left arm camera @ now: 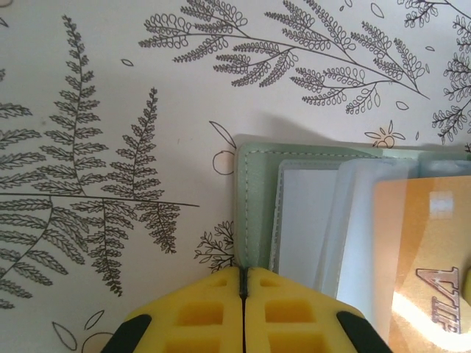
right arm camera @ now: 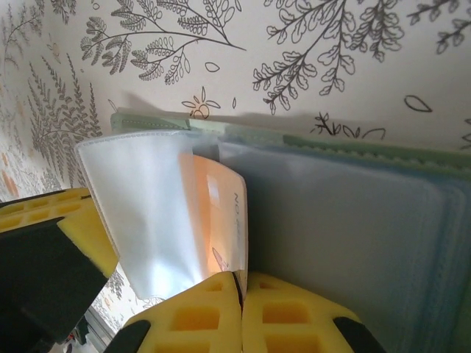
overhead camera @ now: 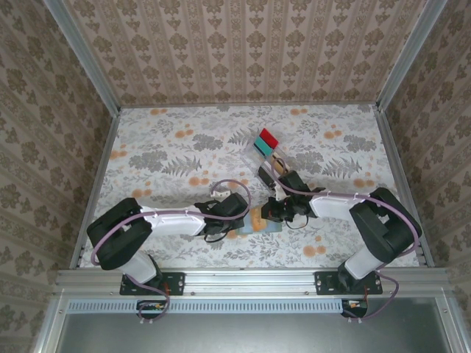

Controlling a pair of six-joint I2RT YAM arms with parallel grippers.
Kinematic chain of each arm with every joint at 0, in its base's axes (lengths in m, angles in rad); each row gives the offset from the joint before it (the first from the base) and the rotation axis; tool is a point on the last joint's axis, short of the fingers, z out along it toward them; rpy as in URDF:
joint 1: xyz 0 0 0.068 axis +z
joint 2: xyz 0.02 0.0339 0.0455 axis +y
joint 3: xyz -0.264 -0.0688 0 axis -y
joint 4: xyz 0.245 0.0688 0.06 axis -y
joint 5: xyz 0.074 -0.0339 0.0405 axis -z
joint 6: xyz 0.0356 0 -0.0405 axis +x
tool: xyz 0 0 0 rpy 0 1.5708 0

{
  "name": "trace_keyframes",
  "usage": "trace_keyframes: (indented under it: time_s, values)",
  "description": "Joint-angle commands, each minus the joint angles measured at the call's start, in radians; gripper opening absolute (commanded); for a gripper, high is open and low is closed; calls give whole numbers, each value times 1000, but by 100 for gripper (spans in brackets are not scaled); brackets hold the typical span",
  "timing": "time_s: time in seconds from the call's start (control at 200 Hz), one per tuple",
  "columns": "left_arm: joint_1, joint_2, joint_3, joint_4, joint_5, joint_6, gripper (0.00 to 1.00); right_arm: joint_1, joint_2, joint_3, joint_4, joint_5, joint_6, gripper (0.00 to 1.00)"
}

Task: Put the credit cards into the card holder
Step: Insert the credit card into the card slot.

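1 card holder (left arm camera: 254, 191), open, lower centre of top view, 1 orange card (left arm camera: 423, 243) in it; 1 teal card (overhead camera: 263, 145) and 1 red card (overhead camera: 268, 137) in the clear tray (overhead camera: 246, 143) above centre. Left gripper (left arm camera: 243, 273) fingers pressed together on the card holder's left edge. Right gripper (right arm camera: 241, 278) pinches the orange card's free edge.

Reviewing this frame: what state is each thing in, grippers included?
card holder: lying open, clear sleeves exposed.
orange card: at the holder, partly behind a clear sleeve.
red card: in the clear tray, not yet in the holder.
teal card: in the same tray, beside the red card.
left gripper: shut on the card holder's edge.
right gripper: shut on the orange card's edge.
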Motion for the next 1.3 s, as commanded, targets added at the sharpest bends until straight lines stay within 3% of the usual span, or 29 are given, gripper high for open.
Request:
trace_keyframes:
  time_s: [0.0, 0.355, 0.48, 0.675, 0.89, 1.295]
  values:
    - [9, 42, -6, -26, 7, 4, 7, 25, 49, -8, -16, 20, 8, 6]
    - [11, 47, -6, -28, 6, 3, 8, 31, 92, 3, 26, 13, 57, 7]
    - [9, 25, -1, -76, -7, -10, 14, 39, 102, 13, -8, 46, 53, 8]
    - [-4, -111, -10, -180, -86, -32, 38, 42, 100, 21, -74, 100, 33, 10]
    - [4, -143, -3, -98, -67, 18, 63, 48, 87, 32, -89, 100, 30, 12]
    - [44, 41, 3, 38, 51, 17, 39, 53, -13, 67, -207, 145, -15, 28]
